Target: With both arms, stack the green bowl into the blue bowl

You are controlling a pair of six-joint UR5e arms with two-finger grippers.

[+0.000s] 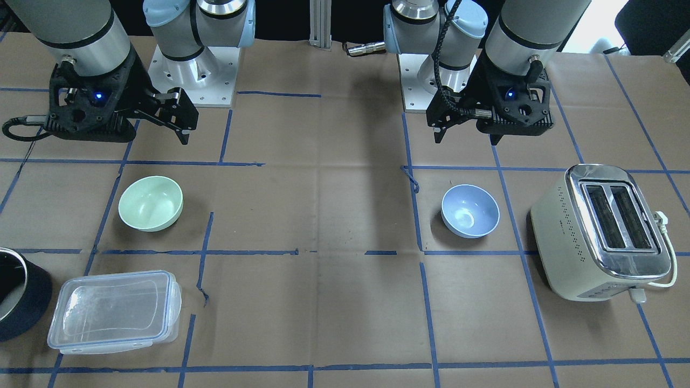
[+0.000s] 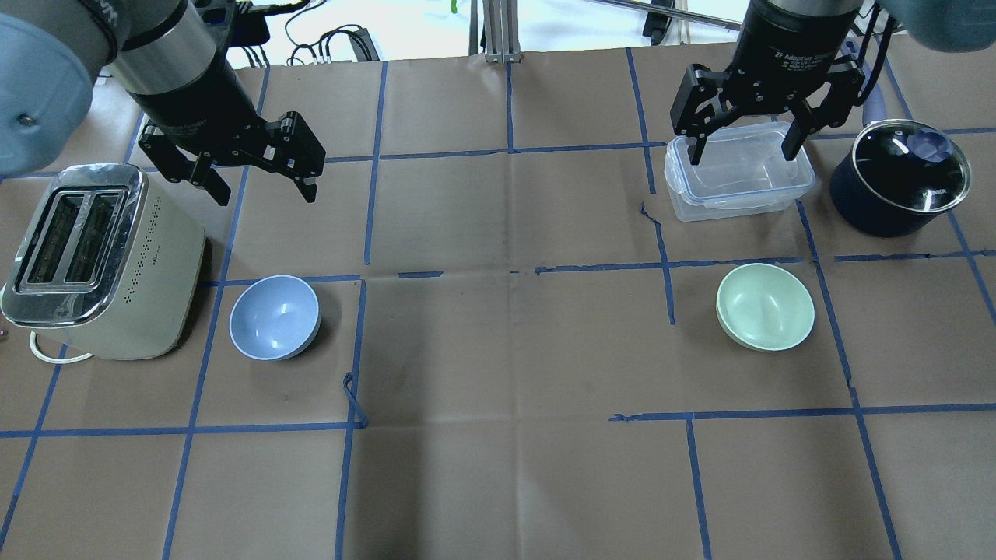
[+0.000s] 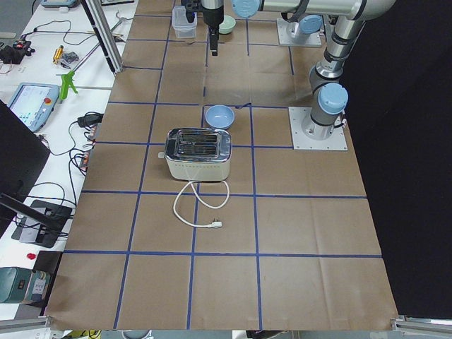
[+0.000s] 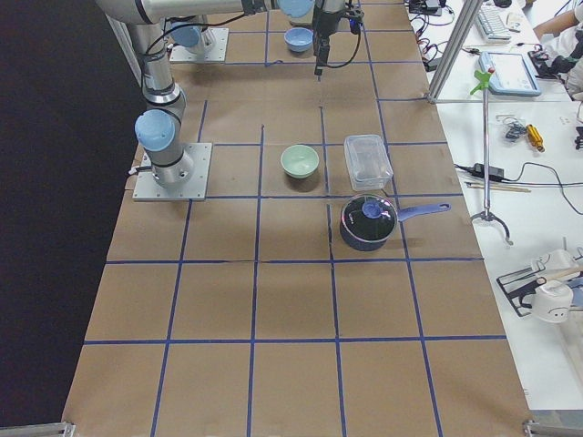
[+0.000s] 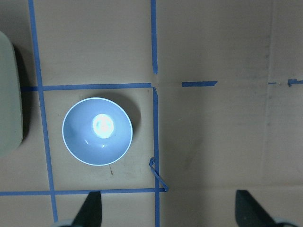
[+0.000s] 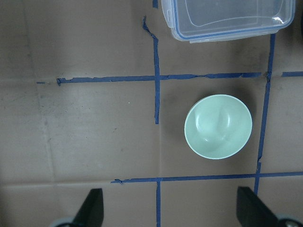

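Note:
The green bowl (image 2: 766, 306) sits upright on the paper-covered table on my right side; it also shows in the front view (image 1: 150, 203) and in the right wrist view (image 6: 218, 126). The blue bowl (image 2: 274, 316) sits upright on my left side, next to a toaster, and shows in the front view (image 1: 470, 210) and in the left wrist view (image 5: 97, 131). My left gripper (image 2: 263, 190) is open and empty, hovering high above and beyond the blue bowl. My right gripper (image 2: 743, 148) is open and empty, hovering high near the green bowl. The bowls stand far apart.
A cream toaster (image 2: 93, 260) stands just left of the blue bowl, its cord trailing behind it. A clear lidded container (image 2: 738, 171) and a dark pot with a glass lid (image 2: 899, 177) lie beyond the green bowl. Blue tape lines grid the table.

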